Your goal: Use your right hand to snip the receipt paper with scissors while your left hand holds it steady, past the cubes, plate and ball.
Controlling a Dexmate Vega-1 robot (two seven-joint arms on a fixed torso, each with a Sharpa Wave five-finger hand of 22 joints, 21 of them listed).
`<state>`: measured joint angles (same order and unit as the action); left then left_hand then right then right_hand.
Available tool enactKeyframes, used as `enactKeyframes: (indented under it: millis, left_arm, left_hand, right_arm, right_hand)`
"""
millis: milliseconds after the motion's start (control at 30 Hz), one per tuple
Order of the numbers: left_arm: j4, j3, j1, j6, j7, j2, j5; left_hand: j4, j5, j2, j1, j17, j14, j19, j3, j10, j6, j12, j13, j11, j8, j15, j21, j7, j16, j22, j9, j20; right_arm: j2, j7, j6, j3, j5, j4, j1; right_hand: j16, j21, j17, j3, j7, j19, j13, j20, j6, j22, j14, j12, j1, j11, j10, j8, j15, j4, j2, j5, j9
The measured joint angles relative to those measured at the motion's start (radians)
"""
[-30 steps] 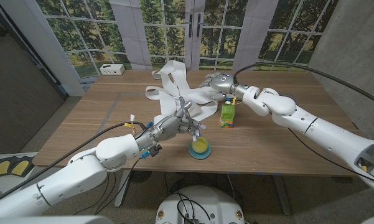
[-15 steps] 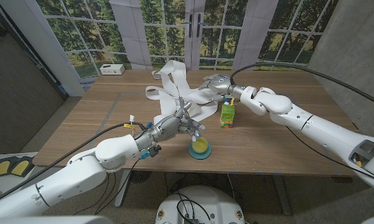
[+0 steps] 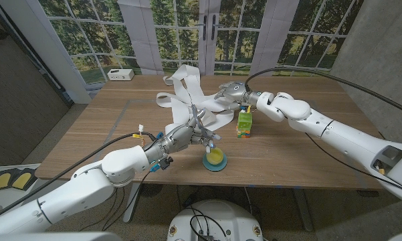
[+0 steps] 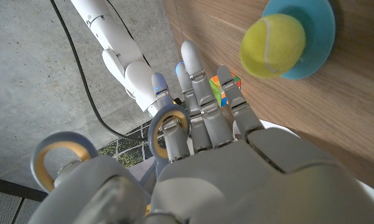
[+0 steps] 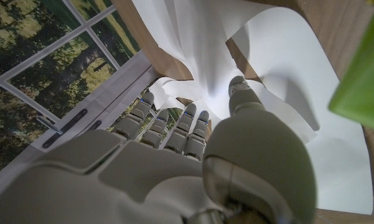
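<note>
The receipt paper [image 3: 190,100] lies in a loose, crumpled tangle across the far middle of the wooden table [image 3: 107,134], its white loops running toward the window side. The left hand [image 3: 190,132] sits at the near edge of that tangle with the scissors [image 3: 198,114], whose blades poke up from between its fingers; in the left wrist view two orange-rimmed handle loops [image 4: 168,127] ring the fingers, so this hand is grasping the scissors, although the task gives the cutting to the right hand. The right hand [image 3: 231,92] reaches onto the paper's right side, beside the stacked cubes [image 3: 244,123]; the right wrist view shows its fingers [image 5: 190,121] extended down over the white folds, probably pressing or gathering the strip to steady it, but whether it actually pinches the paper cannot be told. The yellow ball [image 3: 215,157] rests on the small blue plate [image 3: 215,167] near the table's front edge, just beside the left hand, with the cubes standing between plate and right hand. As it looks, the roles are swapped, and no cut appears to have been made yet.
</note>
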<state>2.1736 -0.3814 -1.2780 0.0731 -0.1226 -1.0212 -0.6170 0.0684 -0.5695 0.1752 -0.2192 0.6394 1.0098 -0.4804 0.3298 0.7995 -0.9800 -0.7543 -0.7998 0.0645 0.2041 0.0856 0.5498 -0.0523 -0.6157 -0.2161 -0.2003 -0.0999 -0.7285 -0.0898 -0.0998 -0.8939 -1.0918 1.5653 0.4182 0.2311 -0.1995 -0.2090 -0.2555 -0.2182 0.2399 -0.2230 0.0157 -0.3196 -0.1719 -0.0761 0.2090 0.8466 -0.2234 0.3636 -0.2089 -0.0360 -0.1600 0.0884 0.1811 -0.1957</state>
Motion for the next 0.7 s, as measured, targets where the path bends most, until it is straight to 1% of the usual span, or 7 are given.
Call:
enactKeyframes:
  millis: [100, 267, 433, 533, 567, 633, 700]
  left_arm:
    - [0.000, 0.000, 0.000, 0.000, 0.000, 0.000, 0.000]
    - [0.000, 0.000, -0.002, 0.000, 0.002, 0.000, 0.000]
    - [0.001, 0.001, -0.005, 0.000, 0.005, 0.000, 0.000]
    - [0.001, 0.002, -0.006, 0.000, 0.007, 0.000, 0.000]
    - [0.001, 0.002, -0.007, 0.000, 0.008, 0.000, 0.000]
    - [0.001, 0.002, -0.008, 0.000, 0.009, 0.000, -0.001]
    - [0.001, 0.002, -0.008, 0.000, 0.009, 0.000, -0.001]
  left_hand:
    - [0.000, 0.000, 0.000, 0.000, 0.001, 0.000, 0.000, 0.000, 0.000, 0.000, 0.000, -0.004, 0.000, 0.000, 0.000, 0.000, 0.000, 0.000, 0.000, 0.000, 0.000]
    - [0.000, 0.000, 0.000, 0.000, 0.003, 0.000, 0.000, 0.000, 0.000, 0.000, 0.000, -0.009, 0.000, 0.000, 0.000, -0.008, 0.000, -0.007, 0.000, 0.000, 0.000]
    - [0.000, 0.000, 0.000, 0.000, 0.003, 0.000, 0.000, 0.000, 0.000, 0.000, 0.000, -0.009, 0.000, 0.000, 0.000, -0.008, 0.000, -0.007, 0.000, 0.000, 0.000]
    - [0.000, 0.000, 0.000, 0.000, 0.003, 0.000, 0.000, 0.000, 0.000, 0.000, 0.000, -0.009, 0.000, 0.000, 0.000, -0.008, 0.000, -0.007, 0.000, 0.000, 0.000]
    - [0.000, 0.000, 0.000, 0.000, 0.003, 0.000, 0.000, 0.000, 0.000, 0.000, 0.000, -0.009, 0.000, 0.000, 0.000, -0.008, 0.000, -0.007, 0.000, 0.000, 0.000]
    - [0.000, 0.000, 0.000, 0.000, 0.002, 0.000, 0.000, 0.000, 0.000, 0.000, 0.000, -0.008, 0.000, -0.001, 0.000, -0.008, 0.000, -0.007, 0.000, 0.000, 0.000]
    - [0.000, 0.000, 0.000, 0.000, 0.000, 0.000, -0.006, 0.000, 0.000, 0.000, 0.000, -0.007, 0.000, -0.001, 0.000, -0.008, 0.000, -0.007, 0.000, 0.000, 0.006]
  right_arm:
    - [0.005, -0.030, -0.001, -0.005, 0.010, -0.003, -0.011]
    - [0.012, -0.068, -0.002, -0.011, 0.022, -0.011, -0.024]
    - [0.021, -0.104, 0.000, -0.020, 0.026, -0.019, -0.035]
    - [0.024, -0.114, 0.002, -0.025, 0.027, -0.025, -0.040]
    - [0.025, -0.115, 0.002, -0.027, 0.027, -0.027, -0.041]
    - [0.025, -0.115, 0.002, -0.031, 0.027, -0.031, -0.044]
    - [0.025, -0.115, 0.002, -0.033, 0.027, -0.034, -0.045]
  right_hand:
    - [-0.006, 0.000, 0.000, 0.000, 0.004, -0.001, 0.000, -0.001, 0.004, 0.000, 0.000, 0.000, 0.000, -0.002, -0.002, 0.000, 0.000, 0.000, 0.000, 0.000, 0.000]
    - [-0.006, 0.000, 0.000, 0.000, 0.004, -0.001, 0.000, -0.001, 0.004, 0.000, 0.000, 0.000, 0.000, 0.004, -0.007, 0.000, 0.000, 0.000, 0.000, 0.000, 0.000]
    - [-0.010, 0.000, 0.000, 0.004, 0.004, -0.001, 0.000, -0.001, 0.004, 0.000, 0.011, 0.000, 0.000, 0.004, -0.007, 0.000, 0.000, 0.004, 0.000, 0.004, 0.000]
    - [-0.010, 0.000, 0.000, 0.004, 0.004, -0.001, 0.000, -0.001, 0.004, 0.000, 0.011, 0.000, 0.000, 0.004, -0.007, 0.000, 0.000, 0.004, 0.000, 0.004, 0.000]
    - [-0.010, 0.000, 0.000, 0.004, 0.004, -0.001, 0.000, -0.001, 0.004, 0.000, 0.011, 0.000, 0.005, 0.004, -0.007, 0.000, 0.000, 0.004, 0.005, 0.004, 0.000]
    - [-0.010, 0.000, 0.000, 0.008, 0.004, -0.001, 0.000, -0.001, 0.004, 0.000, 0.011, 0.000, 0.005, 0.004, -0.007, 0.000, 0.000, 0.008, 0.005, 0.004, 0.000]
    - [-0.010, 0.000, 0.000, 0.008, 0.004, -0.001, 0.002, -0.001, 0.004, 0.000, 0.011, 0.000, 0.011, 0.004, -0.007, 0.000, 0.000, 0.008, 0.011, 0.004, 0.000]
